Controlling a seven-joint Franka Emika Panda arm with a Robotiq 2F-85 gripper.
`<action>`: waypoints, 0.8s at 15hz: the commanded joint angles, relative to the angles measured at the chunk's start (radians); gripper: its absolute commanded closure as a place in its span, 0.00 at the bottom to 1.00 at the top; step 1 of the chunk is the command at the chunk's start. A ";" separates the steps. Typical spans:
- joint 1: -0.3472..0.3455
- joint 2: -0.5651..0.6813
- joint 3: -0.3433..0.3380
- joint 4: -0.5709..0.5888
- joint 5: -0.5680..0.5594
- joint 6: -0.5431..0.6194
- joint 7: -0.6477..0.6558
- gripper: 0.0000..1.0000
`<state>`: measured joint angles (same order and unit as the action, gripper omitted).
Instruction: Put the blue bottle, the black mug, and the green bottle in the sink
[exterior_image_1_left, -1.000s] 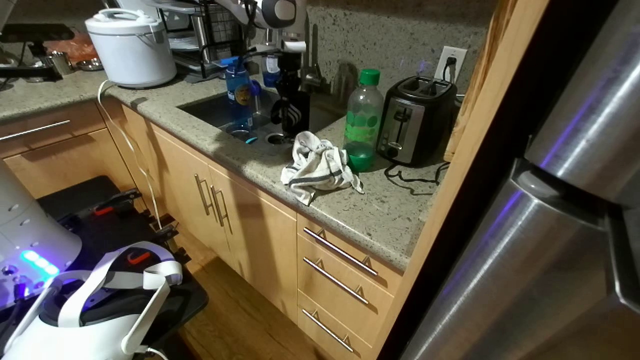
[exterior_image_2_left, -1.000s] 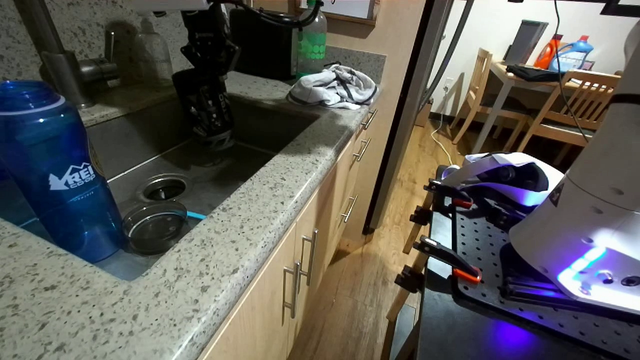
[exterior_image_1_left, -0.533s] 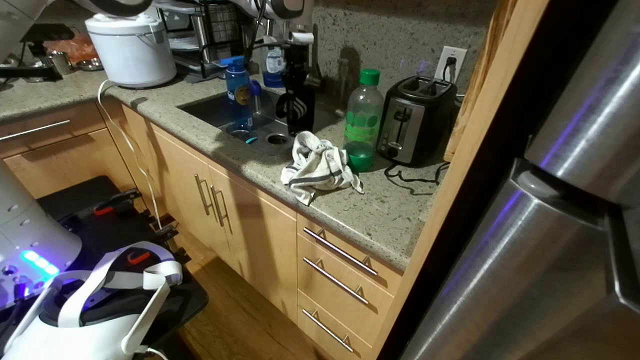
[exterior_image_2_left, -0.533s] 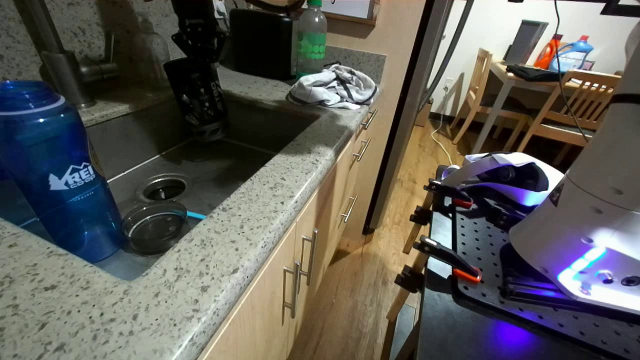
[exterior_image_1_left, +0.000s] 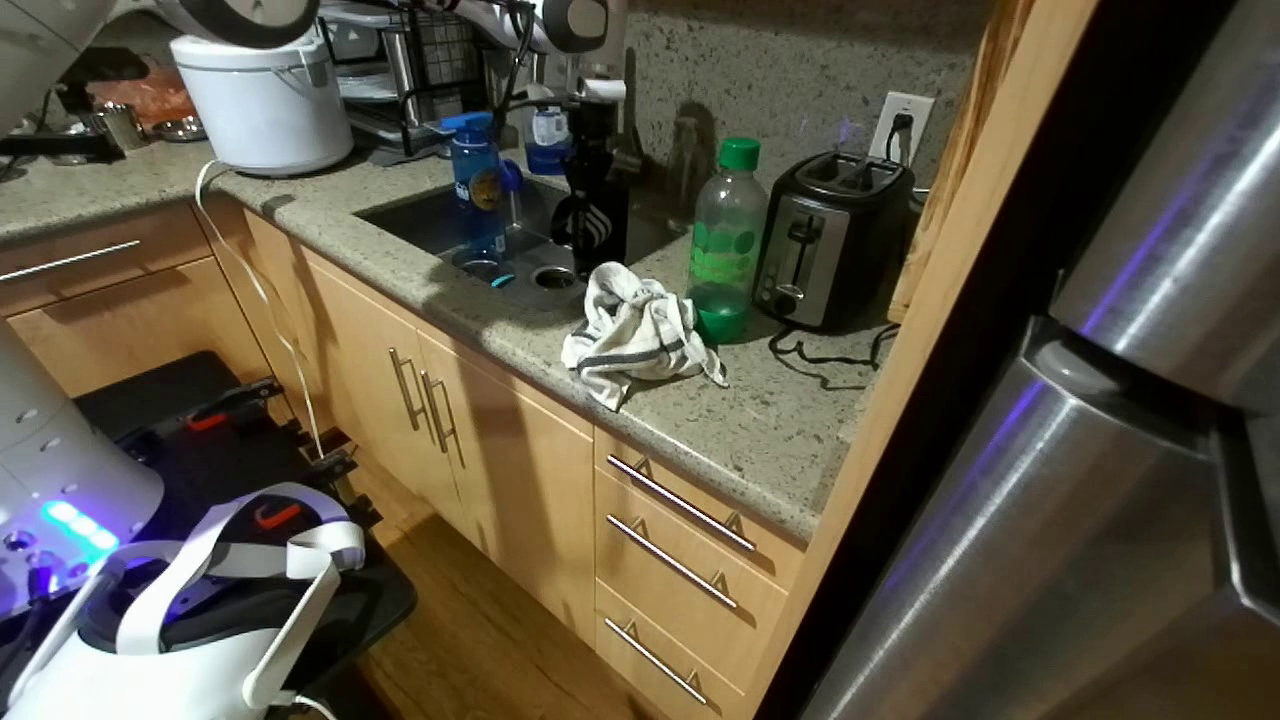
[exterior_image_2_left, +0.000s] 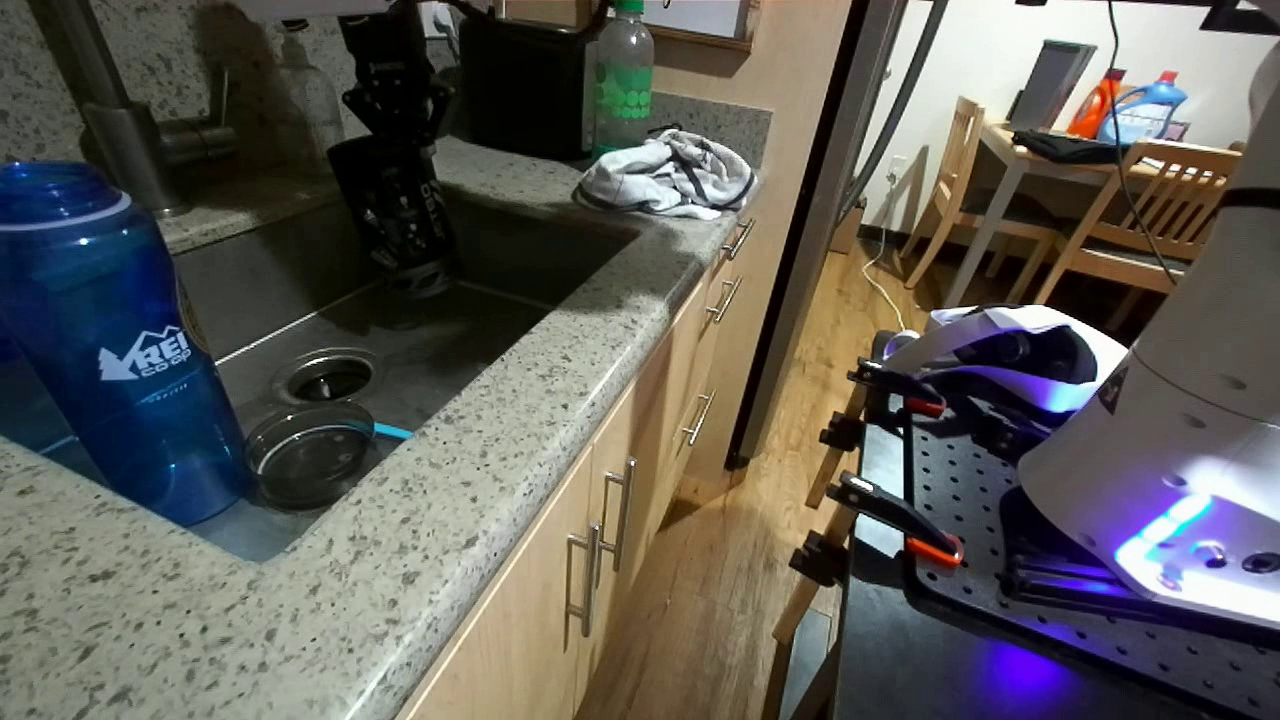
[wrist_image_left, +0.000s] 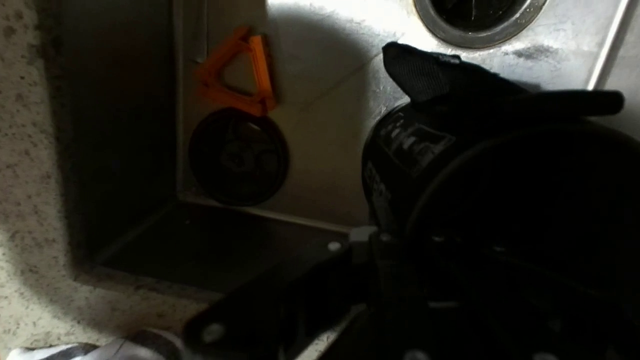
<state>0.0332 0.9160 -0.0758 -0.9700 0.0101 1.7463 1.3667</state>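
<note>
Pointing mouth-up, black mug (exterior_image_2_left: 392, 215), long axis nearly vertical, handle (wrist_image_left: 425, 77) toward drain (wrist_image_left: 477, 22).

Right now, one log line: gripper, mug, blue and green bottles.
gripper: closed on black mug | black mug: at sink, touchdown unclear | blue bottle: upright in sink | green bottle: upright on counter

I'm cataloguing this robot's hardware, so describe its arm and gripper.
The arm is whitish with rounded links and grey, dark-edged joint caps. Its base bears a glowing bluish light strip. A black cable runs outside the links. The gripper is black, with jointed linkages and pale round fasteners.
</note>
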 joint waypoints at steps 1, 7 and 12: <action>0.004 0.073 -0.009 0.109 0.015 0.003 0.029 0.98; -0.012 0.160 0.006 0.202 0.023 0.003 0.033 0.98; -0.024 0.203 0.006 0.268 0.023 0.008 0.032 0.98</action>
<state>0.0221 1.0770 -0.0754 -0.7885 0.0167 1.7579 1.3817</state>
